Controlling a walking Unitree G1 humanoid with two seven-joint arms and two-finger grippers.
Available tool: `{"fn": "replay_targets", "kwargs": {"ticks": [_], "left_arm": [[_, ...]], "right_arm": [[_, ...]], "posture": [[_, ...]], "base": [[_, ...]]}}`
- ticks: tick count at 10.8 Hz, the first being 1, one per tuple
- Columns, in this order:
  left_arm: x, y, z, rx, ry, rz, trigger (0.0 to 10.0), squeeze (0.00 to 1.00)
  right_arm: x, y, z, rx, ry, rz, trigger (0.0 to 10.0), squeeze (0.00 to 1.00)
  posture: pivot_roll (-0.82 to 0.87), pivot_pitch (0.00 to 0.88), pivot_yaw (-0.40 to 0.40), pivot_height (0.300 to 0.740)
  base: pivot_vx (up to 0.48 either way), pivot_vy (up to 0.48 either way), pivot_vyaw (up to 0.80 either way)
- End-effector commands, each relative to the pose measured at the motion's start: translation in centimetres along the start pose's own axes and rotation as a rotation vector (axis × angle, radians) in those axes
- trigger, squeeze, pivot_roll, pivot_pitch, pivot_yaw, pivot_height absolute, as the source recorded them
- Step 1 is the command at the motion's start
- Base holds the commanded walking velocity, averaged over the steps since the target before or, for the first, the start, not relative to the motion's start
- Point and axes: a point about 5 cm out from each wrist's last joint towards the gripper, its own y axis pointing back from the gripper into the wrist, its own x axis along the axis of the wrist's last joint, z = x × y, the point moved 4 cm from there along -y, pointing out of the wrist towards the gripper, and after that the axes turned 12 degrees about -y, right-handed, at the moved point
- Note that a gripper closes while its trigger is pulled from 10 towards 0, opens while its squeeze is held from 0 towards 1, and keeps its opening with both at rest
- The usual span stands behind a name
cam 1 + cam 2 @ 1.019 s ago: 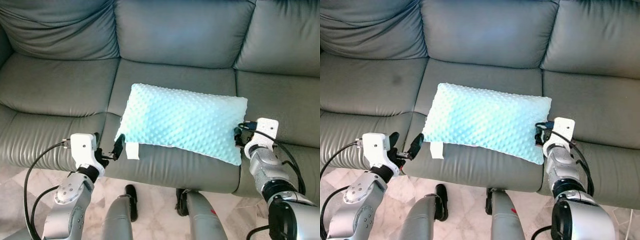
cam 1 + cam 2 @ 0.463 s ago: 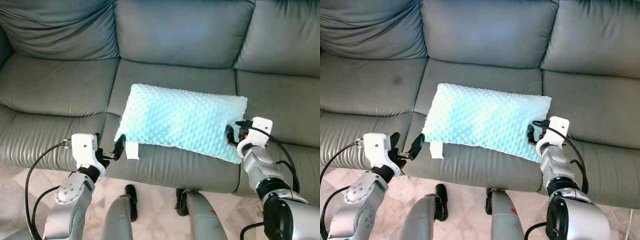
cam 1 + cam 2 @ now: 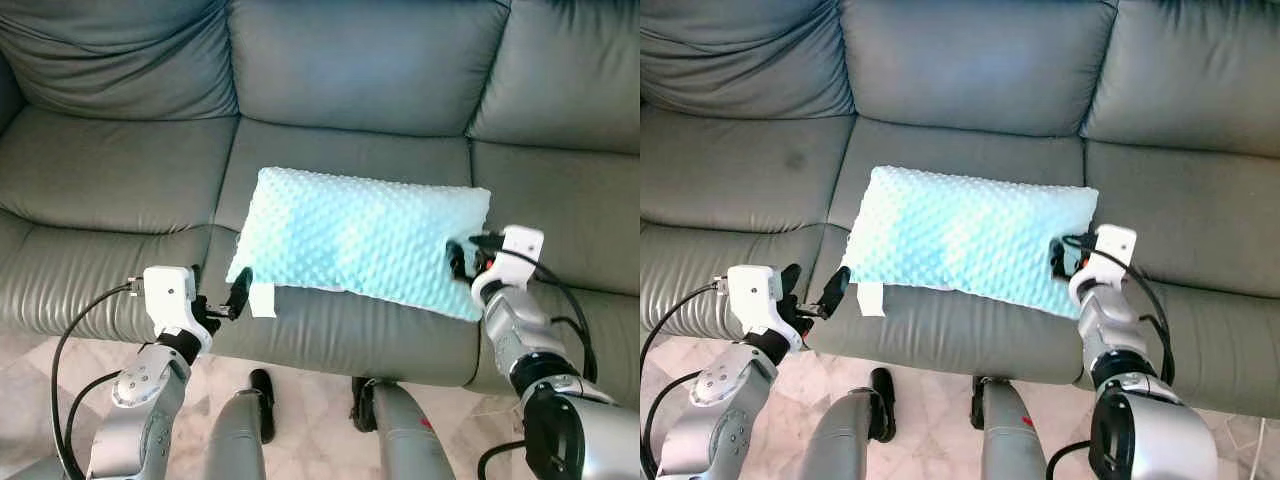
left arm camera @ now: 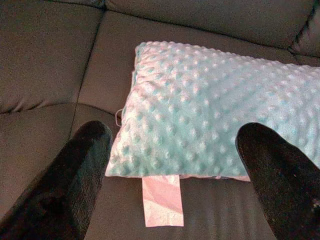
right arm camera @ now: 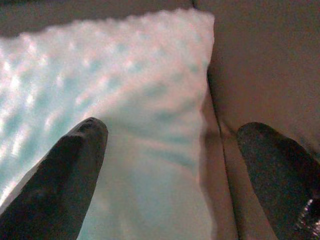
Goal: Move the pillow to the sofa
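A mint-green dotted pillow lies flat on the middle seat of the grey leather sofa. A white label hangs from its front left corner. My left gripper is open just in front of that corner and does not touch it; in the left wrist view the pillow lies beyond the spread fingers. My right gripper is open at the pillow's right end. In the right wrist view one finger is over the pillow and the other over the seat beside it.
Upright back cushions stand behind the seats. The left seat and the right seat carry nothing. A pale marble floor and my own legs lie below the sofa's front edge.
My right gripper has moved inward over the pillow's right end, and that end has shifted slightly left. The left arm has stayed put.
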Motion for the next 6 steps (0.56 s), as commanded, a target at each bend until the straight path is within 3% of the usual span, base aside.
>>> {"fn": "replay_targets", "kwargs": {"ticks": [1,4,6], "left_arm": [[-1.2,0.6,-0.3,0.022,0.008,-0.045,10.0,0.0],[-0.6,-0.2,-0.1,0.034,0.021,-0.016,10.0,0.0],[-0.4,-0.9,-0.1,0.04,0.025,-0.003,10.0,0.0]], "right_arm": [[0.3,0.0,-0.3,0.02,0.036,0.02,10.0,0.0],[2.5,-0.2,-1.8,0.08,0.141,0.127,10.0,0.0],[2.8,0.5,-2.3,0.122,0.192,0.183,10.0,0.0]], "posture": [[0.05,0.466,0.059,0.74],[0.04,0.441,0.039,0.74],[0.01,0.412,0.021,0.74]], "base": [[0.0,0.0,0.0],[0.0,0.0,0.0],[0.0,0.0,0.0]]}}
